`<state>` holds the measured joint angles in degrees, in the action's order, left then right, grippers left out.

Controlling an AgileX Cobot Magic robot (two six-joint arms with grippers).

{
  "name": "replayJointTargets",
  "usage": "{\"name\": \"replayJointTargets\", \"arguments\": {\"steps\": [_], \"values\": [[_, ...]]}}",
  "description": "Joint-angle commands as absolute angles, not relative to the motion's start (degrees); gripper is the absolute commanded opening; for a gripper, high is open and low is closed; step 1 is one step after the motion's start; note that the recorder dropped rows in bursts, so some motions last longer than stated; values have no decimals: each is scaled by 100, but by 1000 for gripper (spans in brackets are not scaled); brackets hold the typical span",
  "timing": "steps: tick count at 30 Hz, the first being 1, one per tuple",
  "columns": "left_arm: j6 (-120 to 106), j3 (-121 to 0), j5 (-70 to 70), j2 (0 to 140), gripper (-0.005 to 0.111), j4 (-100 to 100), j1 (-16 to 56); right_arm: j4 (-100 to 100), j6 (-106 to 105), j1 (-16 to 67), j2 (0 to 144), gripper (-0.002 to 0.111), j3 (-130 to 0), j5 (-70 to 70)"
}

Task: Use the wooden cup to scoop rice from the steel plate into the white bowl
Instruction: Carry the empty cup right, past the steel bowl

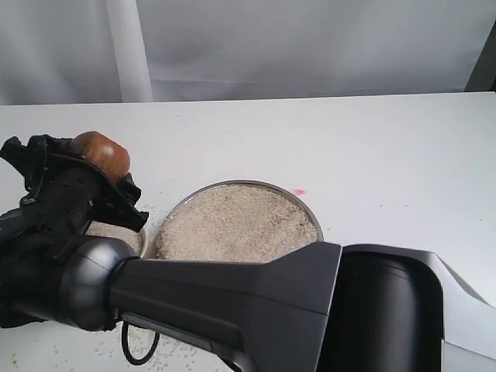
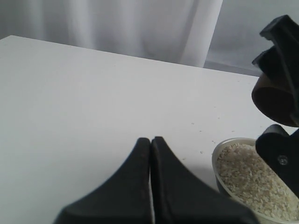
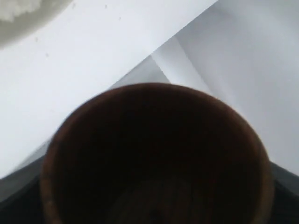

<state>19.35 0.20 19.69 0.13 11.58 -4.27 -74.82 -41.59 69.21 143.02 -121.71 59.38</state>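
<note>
The steel plate sits mid-table, filled with rice. Left of it, the white bowl holds rice and is mostly hidden behind my right arm. My right gripper has reached across and is shut on the wooden cup, held tilted just above the bowl. In the right wrist view the cup's dark inside fills the picture, with no grains visible in it. My left gripper is shut with nothing in it, held well above the table.
Loose grains lie scattered on the white table around the bowl. A small pink mark sits behind the plate. My right arm's bulky black link covers the front of the exterior view. White curtains close the back.
</note>
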Motion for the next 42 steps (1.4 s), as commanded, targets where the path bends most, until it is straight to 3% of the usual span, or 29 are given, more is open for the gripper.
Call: {"name": "replayJointTargets", "arguments": {"steps": [1,17,29,42], "values": [[1945,0,1933,0,0,1126,-401,-6719,-3221,6851,14001,0,-12181,6104],[1945,0,1933,0,0,1126,-401,-4925,0,6487,12462,0,-11608,5855],[1945,0,1933,0,0,1126,-401,-4589,2134,5337,9936,0,-8037,2856],[1945,0,1933,0,0,1126,-401,-4536,3061,3101,8227,0,-5334,140]]}}
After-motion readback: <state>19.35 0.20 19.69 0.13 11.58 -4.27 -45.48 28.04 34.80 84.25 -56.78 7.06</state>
